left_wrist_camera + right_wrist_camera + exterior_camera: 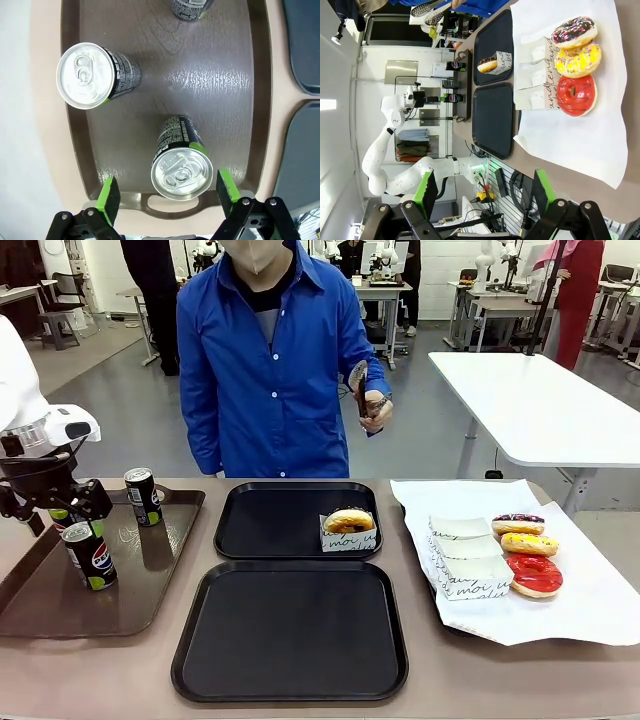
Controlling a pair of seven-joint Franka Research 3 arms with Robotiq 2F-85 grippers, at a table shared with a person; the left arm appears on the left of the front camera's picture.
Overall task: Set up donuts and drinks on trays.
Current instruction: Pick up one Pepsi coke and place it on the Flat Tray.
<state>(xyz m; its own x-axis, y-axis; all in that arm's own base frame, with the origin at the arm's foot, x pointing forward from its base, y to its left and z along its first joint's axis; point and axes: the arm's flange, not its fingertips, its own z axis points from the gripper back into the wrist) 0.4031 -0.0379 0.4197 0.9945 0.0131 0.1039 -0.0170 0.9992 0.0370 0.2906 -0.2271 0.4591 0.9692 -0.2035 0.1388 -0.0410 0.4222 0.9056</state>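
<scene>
Three black soda cans stand on the brown tray (pixel 250 75): one (pixel 181 172) lies between my left gripper's (pixel 167 192) open green pads without touching them, another (pixel 90 75) is further left, and a third (pixel 187 7) is at the top edge. From the front, the left gripper (pixel 58 508) hovers over these cans (pixel 90 555) (pixel 144 496). A boxed donut (pixel 349 528) sits on the far black tray (pixel 270 530); the near black tray (pixel 290 630) is bare. My right gripper (pixel 483 192) is open above the table, holding nothing.
On the white paper (pixel 590 600) at right lie a sprinkled dark donut (pixel 517 524), a yellow one (pixel 529 543), a red one (pixel 534 574) and flat white boxes (pixel 465 555). A person in a blue shirt holds tongs (pixel 360 380) beyond the far tray.
</scene>
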